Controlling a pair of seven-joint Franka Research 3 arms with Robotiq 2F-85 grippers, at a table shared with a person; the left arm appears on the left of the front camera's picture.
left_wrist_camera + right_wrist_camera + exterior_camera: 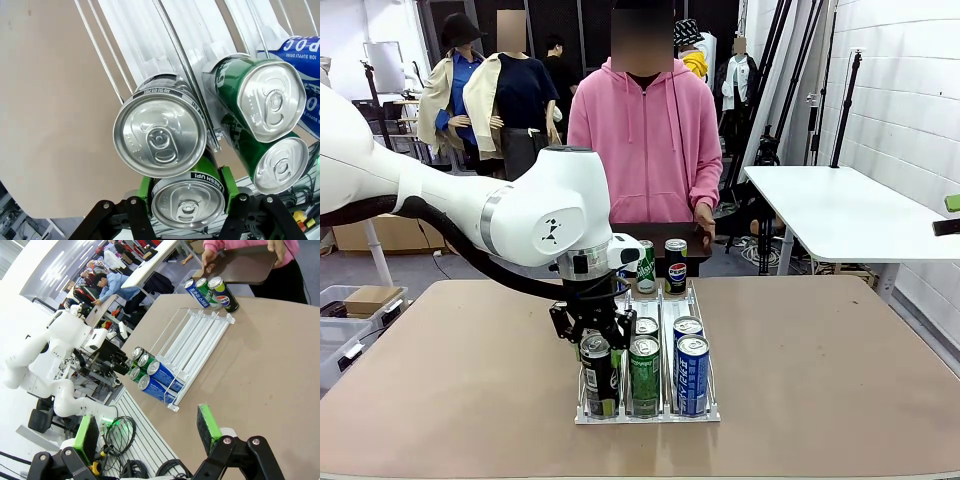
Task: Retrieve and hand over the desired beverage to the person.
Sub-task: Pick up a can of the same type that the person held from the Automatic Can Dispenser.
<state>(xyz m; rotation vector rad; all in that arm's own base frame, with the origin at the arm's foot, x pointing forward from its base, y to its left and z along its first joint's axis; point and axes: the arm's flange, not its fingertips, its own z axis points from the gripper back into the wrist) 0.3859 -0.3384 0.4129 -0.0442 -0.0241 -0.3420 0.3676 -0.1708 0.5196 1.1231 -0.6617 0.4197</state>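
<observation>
While my left gripper (186,184) clamps the 2nd can (187,205), the front can (160,137) stands just beside; a crooked lift could topple it.

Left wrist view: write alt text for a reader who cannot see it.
Seen from above, the green pads of the left end effector flank a can labelled FRESH UP in a clear rack on a brown table; whether they grip it cannot be told. A black can stands ahead, with two green cans and a blue can in neighbouring lanes.
</observation>
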